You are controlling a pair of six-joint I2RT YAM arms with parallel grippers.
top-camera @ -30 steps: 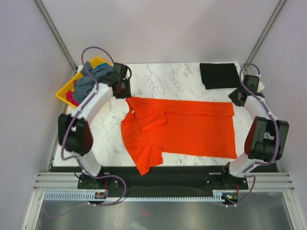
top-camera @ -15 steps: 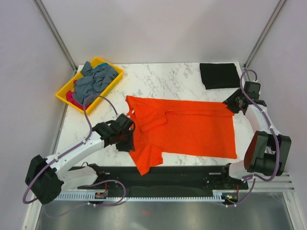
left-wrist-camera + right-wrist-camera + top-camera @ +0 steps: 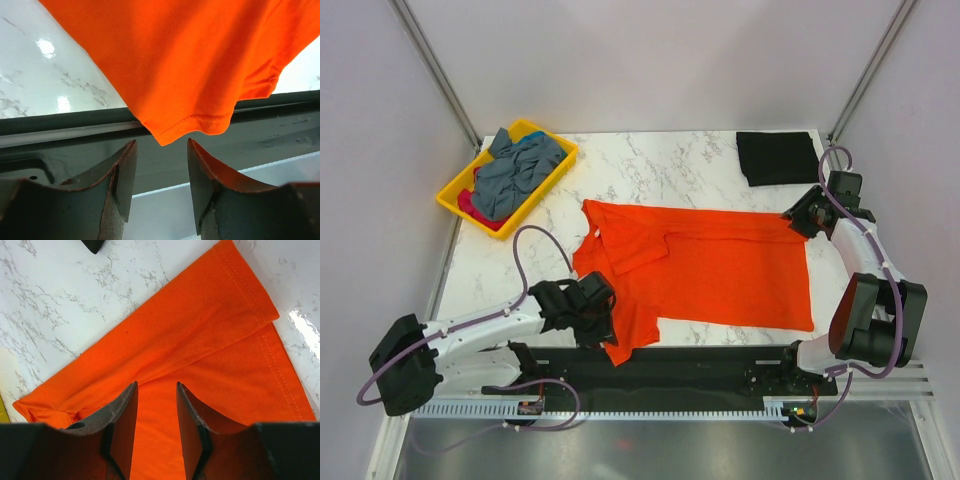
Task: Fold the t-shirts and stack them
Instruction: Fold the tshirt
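at the near edge of the bench (image 3: 670, 165), the left hand (image 3: 603, 318) sits low with its fingers (image 3: 122, 175) spread and nothing between them. one sleeve corner of the orange shirt (image 3: 720, 265) overhangs that edge onto the dark rail (image 3: 700, 362). in the left wrist view the hem tip (image 3: 165, 137) hangs just above the gap of the left hand (image 3: 160, 150), apart from both fingers.

the orange shirt lies flat across the middle of the bench, collar to the left, with one sleeve folded in over the chest. its right hem runs near the bench's right edge. bare marble shows to the left of it and in a strip beyond it.

the right hand (image 3: 798, 215) is over the shirt's far right corner. its fingers (image 3: 122, 415) are spread over the orange cloth (image 3: 200, 340) and pinch nothing; whether they touch the cloth cannot be told.

in the far right corner lies one black shirt (image 3: 778, 157), folded square, close to the far edge and apart from the orange one. in the far left corner one yellow tray (image 3: 455, 195) sits askew, its outer end past the bench's left edge. it holds a heap of grey-blue cloth (image 3: 515, 170) with a bit of pink cloth (image 3: 470, 203) at its near end; the number of pieces cannot be told.
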